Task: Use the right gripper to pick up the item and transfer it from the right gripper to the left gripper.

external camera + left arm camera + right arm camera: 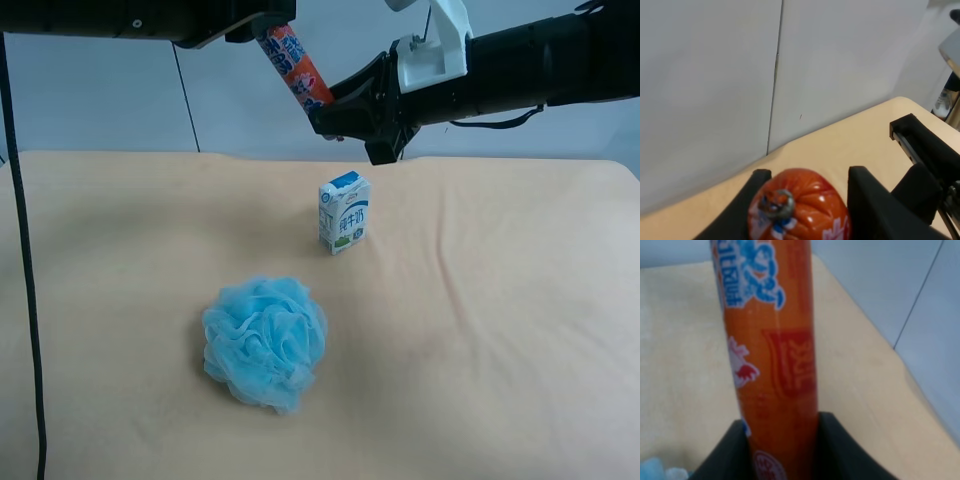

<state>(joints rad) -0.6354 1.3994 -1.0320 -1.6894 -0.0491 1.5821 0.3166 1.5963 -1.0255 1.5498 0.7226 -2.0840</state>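
The item (pixel 295 65), a red-orange stick with blue-white print, hangs slanted in the air above the far side of the table. The right gripper (pixel 322 106), on the arm with the white mount at the exterior high view's right, is shut on its lower end. In the right wrist view the item (pixel 772 365) rises from between that gripper's (pixel 782 445) black fingers. The left gripper (pixel 268 22), at the exterior high view's top left, is shut on the upper end. In the left wrist view its (pixel 805 187) fingers press both sides of the item's crimped end (pixel 800 207).
A blue-white milk carton (pixel 344 212) stands upright on the beige table (pixel 500 300), below the grippers. A light-blue mesh pouf (pixel 265 340) lies nearer the front. A black cable (pixel 25 250) hangs along the left edge. The right arm (pixel 920 150) shows in the left wrist view.
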